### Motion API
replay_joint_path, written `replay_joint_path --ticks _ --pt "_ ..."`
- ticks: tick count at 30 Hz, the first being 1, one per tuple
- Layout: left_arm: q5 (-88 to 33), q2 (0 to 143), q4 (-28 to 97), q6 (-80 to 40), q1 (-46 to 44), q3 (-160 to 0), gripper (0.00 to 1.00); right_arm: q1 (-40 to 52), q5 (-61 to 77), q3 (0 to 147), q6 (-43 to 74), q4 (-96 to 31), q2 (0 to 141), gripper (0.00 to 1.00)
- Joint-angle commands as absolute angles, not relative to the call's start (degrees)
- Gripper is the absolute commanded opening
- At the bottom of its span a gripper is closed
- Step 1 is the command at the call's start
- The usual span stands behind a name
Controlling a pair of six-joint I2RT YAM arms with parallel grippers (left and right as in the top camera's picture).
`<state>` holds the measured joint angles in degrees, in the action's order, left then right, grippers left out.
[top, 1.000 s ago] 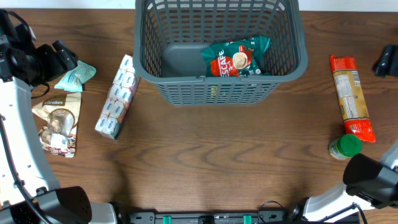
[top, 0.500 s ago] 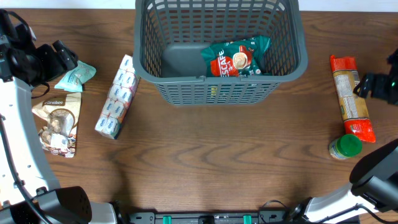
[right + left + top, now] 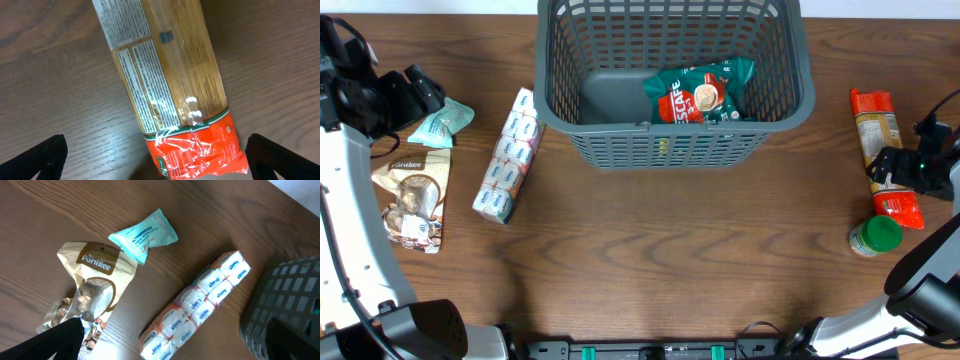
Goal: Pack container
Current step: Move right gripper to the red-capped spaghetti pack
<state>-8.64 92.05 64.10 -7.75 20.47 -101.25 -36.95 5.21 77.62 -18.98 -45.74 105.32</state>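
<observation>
Scanning from nine o'clock, found the left gripper (image 3: 420,92) spread wide and holding nothing, near a teal packet (image 3: 442,122), a Paniree bag (image 3: 412,195) and a tissue pack (image 3: 510,155). Saw the container (image 3: 660,148) upright at twelve o'clock with a Nescafe pouch (image 3: 700,92) inside. Found the right gripper (image 3: 892,170) at three o'clock, spread wide over the pasta packet (image 3: 876,130) without clamping it, a green-lidded jar (image 3: 876,236) at four o'clock.
</observation>
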Motion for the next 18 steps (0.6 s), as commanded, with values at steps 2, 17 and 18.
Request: replay_joint_path --ticks 2,17,18 --pt "-8.8 92.1 64.2 -8.4 20.6 -101.4 0.99 -36.8 5.9 81.6 -20.4 -47.9 107.3 0.99" --pt "-8.8 92.1 64.2 -8.4 20.6 -101.4 0.98 -33.6 5.8 102.8 -23.2 -58.5 124.1 0.99" --pt "-8.8 92.1 64.2 -8.4 20.6 -101.4 0.99 -33.3 5.7 102.8 -23.9 -58.0 124.1 0.99"
